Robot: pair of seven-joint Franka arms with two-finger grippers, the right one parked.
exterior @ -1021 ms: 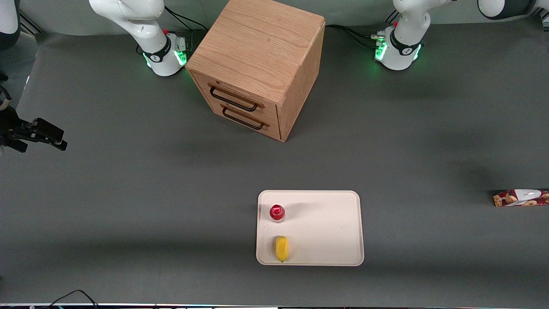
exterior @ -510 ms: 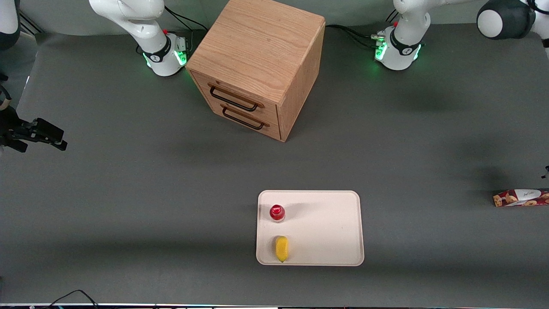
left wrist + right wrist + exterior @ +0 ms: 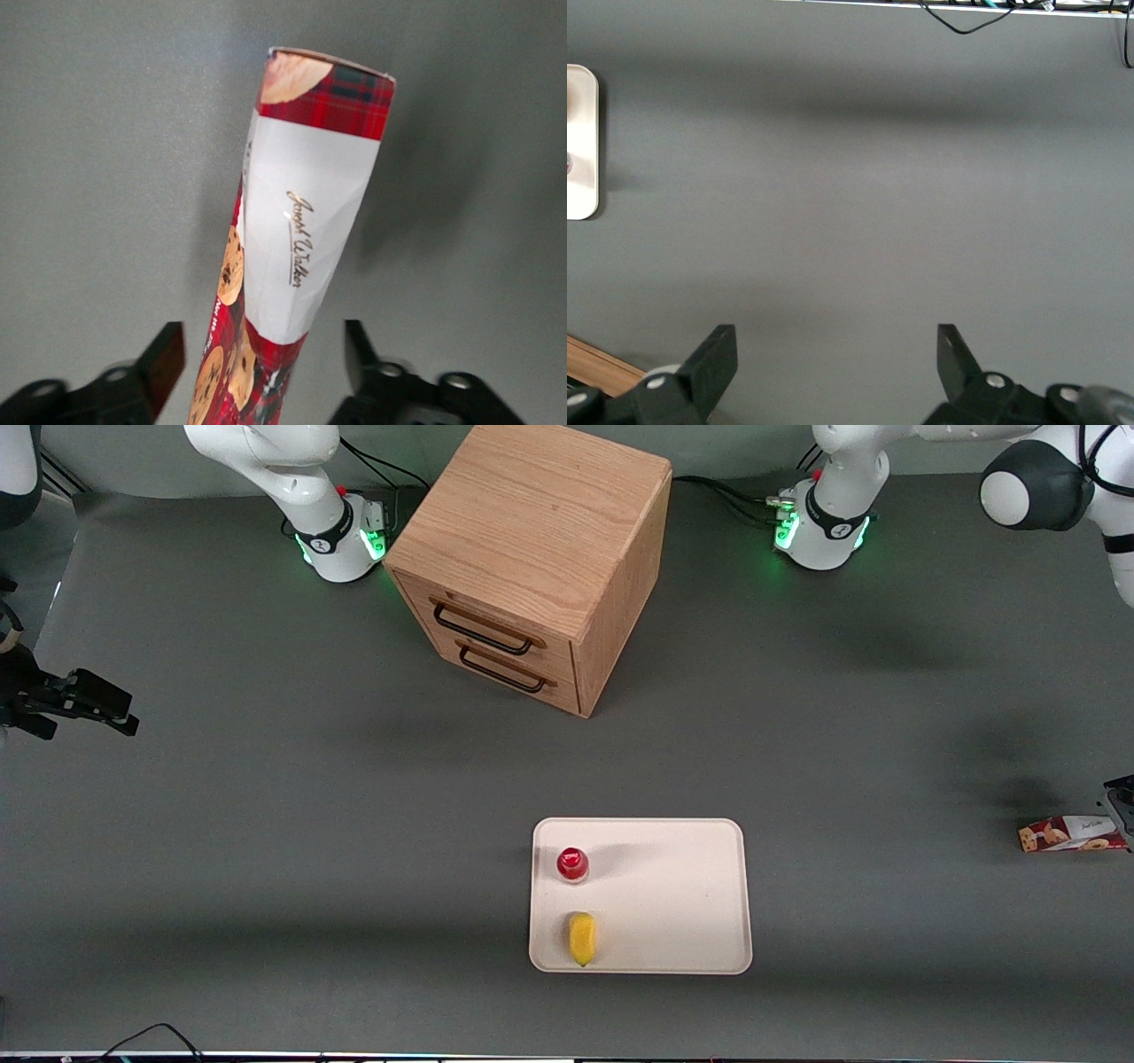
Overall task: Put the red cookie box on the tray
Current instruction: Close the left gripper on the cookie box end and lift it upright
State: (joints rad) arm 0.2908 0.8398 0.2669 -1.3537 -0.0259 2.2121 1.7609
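Black fingers (image 3: pixel 164 359) spread wide, straddling red cookie box (image 3: pixel 297 239) without contact. Gripper (image 3: pixel 264 367) above box at working arm's end of matte grey table (image 3: pixel 266 824). Box: long flat cardboard, tartan print, glossy white patch. Cream round-cornered tray (image 3: pixel 673 895) well apart.

Place: robotics lab
Evidence: arm bases (image 3: pixel 337 536) bolted on grey matted table (image 3: pixel 266 824), loose cables (image 3: pixel 142 1036) at its front edge

A dark grey mat covers the desk (image 3: pixel 266 824). A wooden cabinet (image 3: pixel 540 540) with 2 black-handled drawers stands on it under soft, even light.
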